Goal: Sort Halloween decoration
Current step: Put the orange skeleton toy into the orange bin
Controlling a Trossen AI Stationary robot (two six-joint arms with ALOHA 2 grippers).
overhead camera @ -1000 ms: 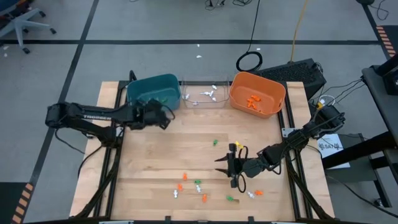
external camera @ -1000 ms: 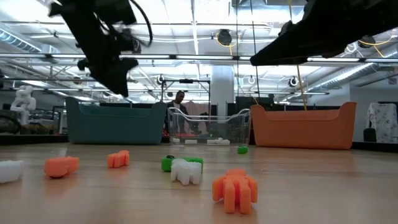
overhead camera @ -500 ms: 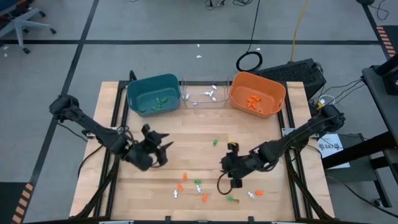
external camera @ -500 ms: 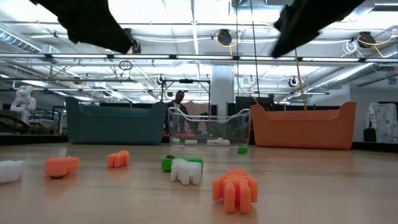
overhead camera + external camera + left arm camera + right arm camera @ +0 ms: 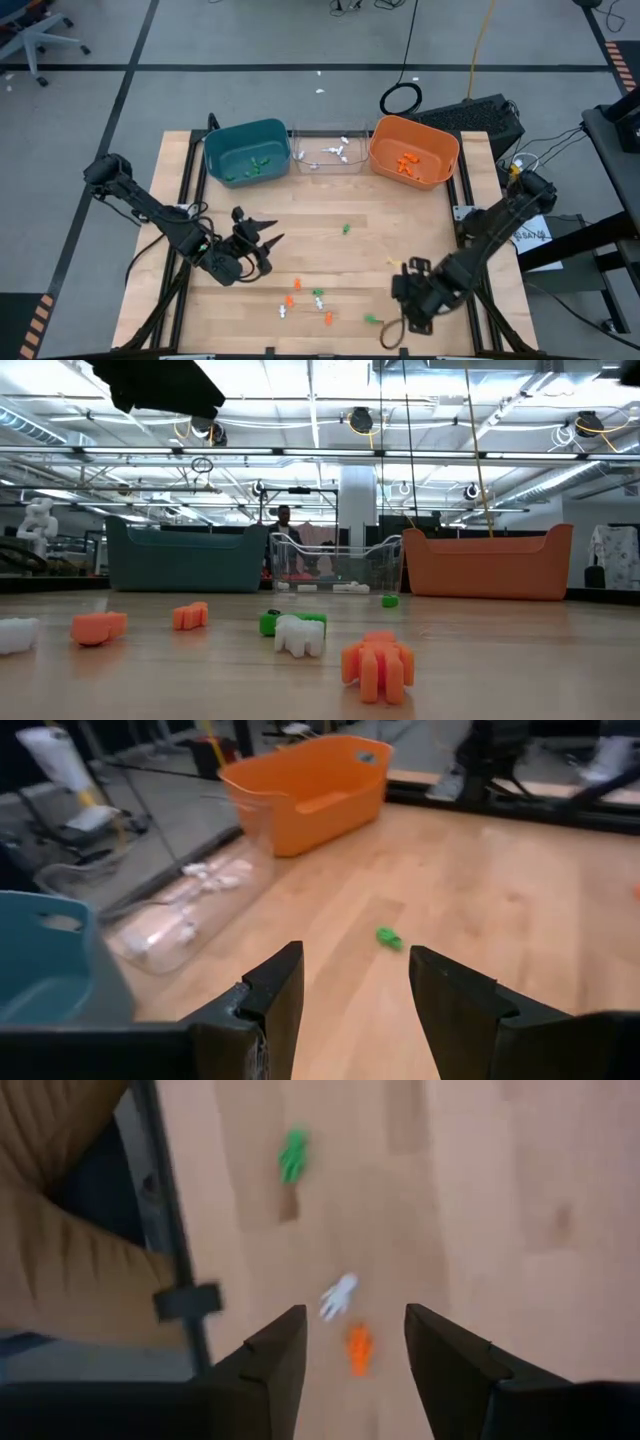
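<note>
Small orange, green and white trinkets lie loose on the near half of the wooden table: a cluster (image 5: 305,300), one green piece (image 5: 346,229) farther up, another green one (image 5: 371,320). More lie inside the three bins. My left gripper (image 5: 264,243) hovers open over the table's left middle, pointing at the lone green trinket (image 5: 388,937). My right gripper (image 5: 397,326) is open, well above the near right part, pointing down; a white trinket (image 5: 338,1295) and an orange one (image 5: 358,1348) show between its fingers, untouched.
A teal bin (image 5: 246,150), a clear bin (image 5: 326,152) and an orange bin (image 5: 413,150) stand in a row along the far edge. The table's right edge and frame (image 5: 170,1230) run close beside my right gripper. Bare wood lies between the arms.
My left gripper has left the teal bin, come toward the near edge and stopped over the left middle of the table. My right gripper has travelled toward the near right corner and tipped downward over the white and orange trinkets there. No trinket has moved.
</note>
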